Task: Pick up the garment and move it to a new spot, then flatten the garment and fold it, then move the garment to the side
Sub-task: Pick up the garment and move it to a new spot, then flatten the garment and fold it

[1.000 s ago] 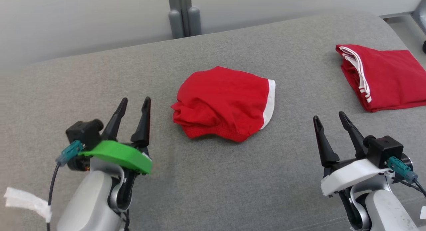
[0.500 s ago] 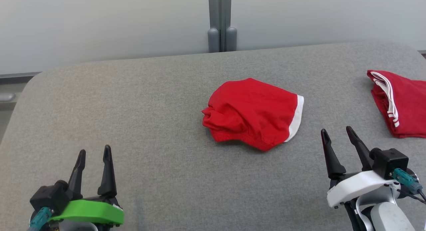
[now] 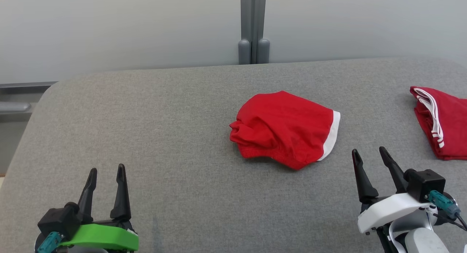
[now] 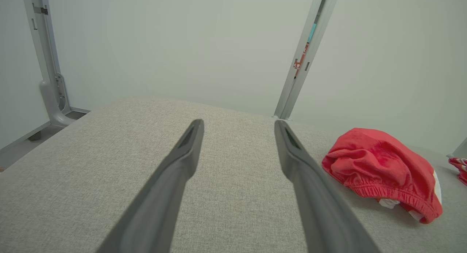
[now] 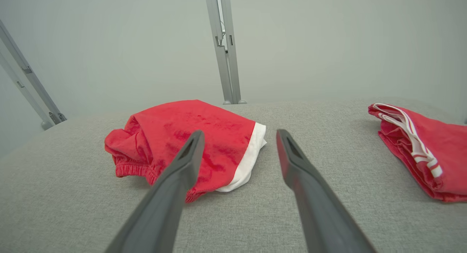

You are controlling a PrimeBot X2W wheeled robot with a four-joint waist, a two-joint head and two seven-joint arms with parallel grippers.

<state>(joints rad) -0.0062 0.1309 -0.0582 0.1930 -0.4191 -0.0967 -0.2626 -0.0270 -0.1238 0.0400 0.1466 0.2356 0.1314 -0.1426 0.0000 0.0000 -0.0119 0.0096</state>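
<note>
No legible txt anywhere; sticker [image 4: 300, 62] on gray post [image 4: 290, 96] too blurry.

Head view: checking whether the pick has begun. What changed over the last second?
The camera swung, shifting the whole picture. The left end effector drew back, away from the crumpled red garment with white trim. Nothing was grasped or released. Unchanged: it and the right end effector stay open and empty; that garment and the folded red garment with white stripes lie as before on the grey fabric surface.
</note>
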